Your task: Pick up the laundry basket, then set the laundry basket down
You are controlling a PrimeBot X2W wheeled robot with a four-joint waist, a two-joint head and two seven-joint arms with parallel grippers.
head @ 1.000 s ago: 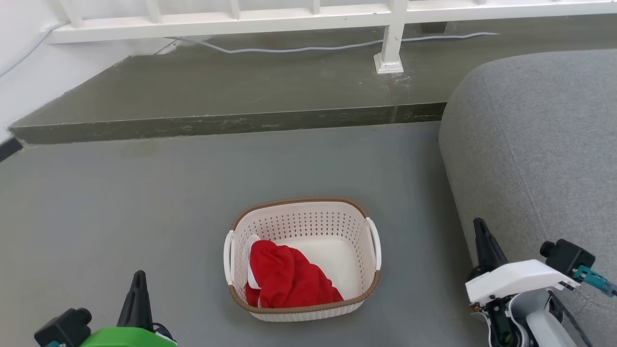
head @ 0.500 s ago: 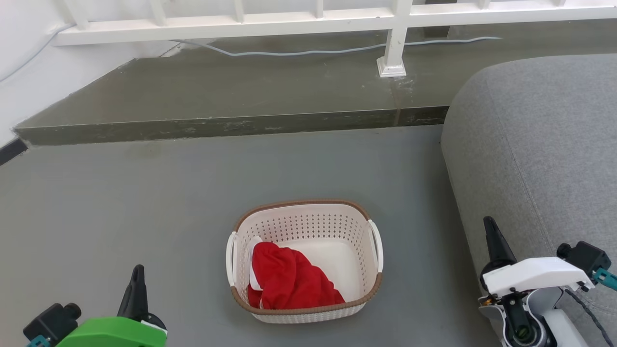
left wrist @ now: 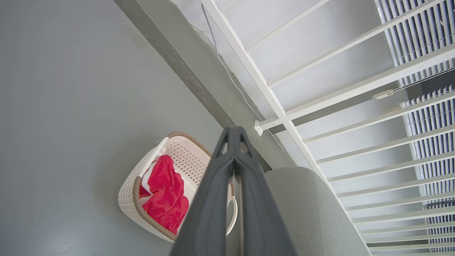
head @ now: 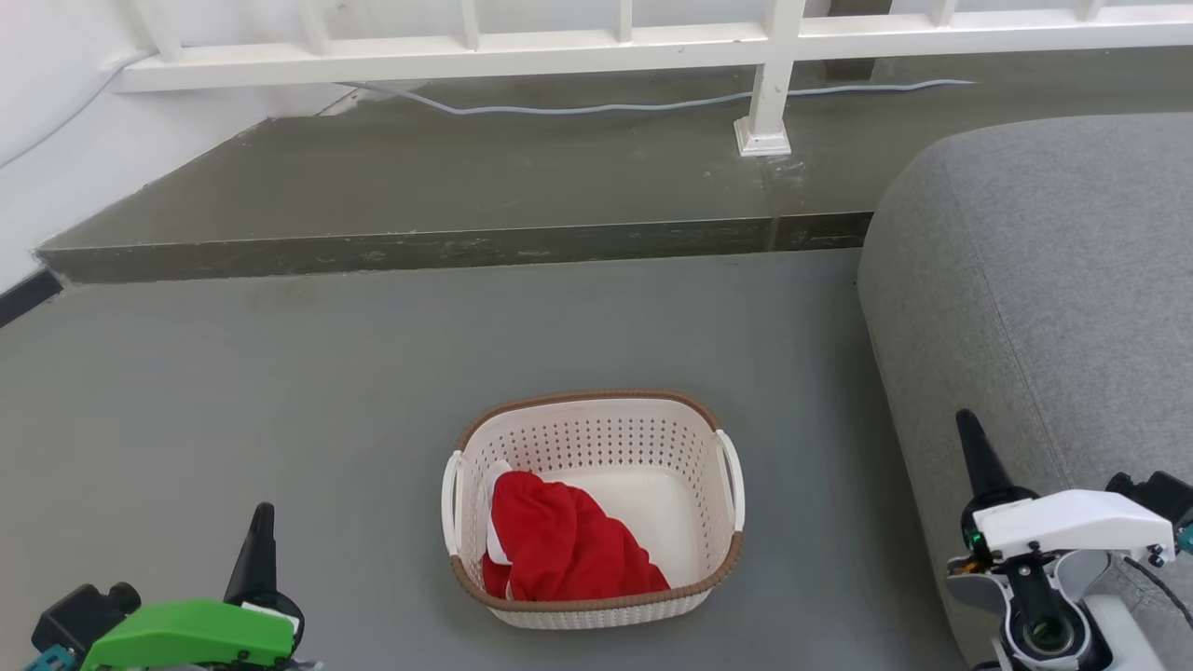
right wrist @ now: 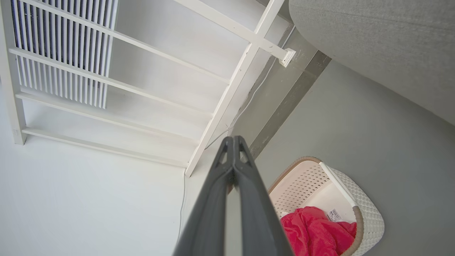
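Feel: laundry basket (head: pixel 596 431) stiff, probably light.
Hold: side handles (head: pixel 450 503) at 3 and 9 o'clock.
Pincers: left gripper (head: pixel 263 518), right gripper (head: pixel 968 427) both pressed together, empty.

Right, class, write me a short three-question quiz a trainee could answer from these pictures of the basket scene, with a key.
1. True or false: the left claw and the right claw are both shut and touch nothing.
2. What lies inside the laundry basket? A: a red cloth. B: a blue towel. C: nothing.
3. Fill the gap: the basket stands on the ___, beside the grey sofa.

Key: 1 true; 2 A; 3 floor.
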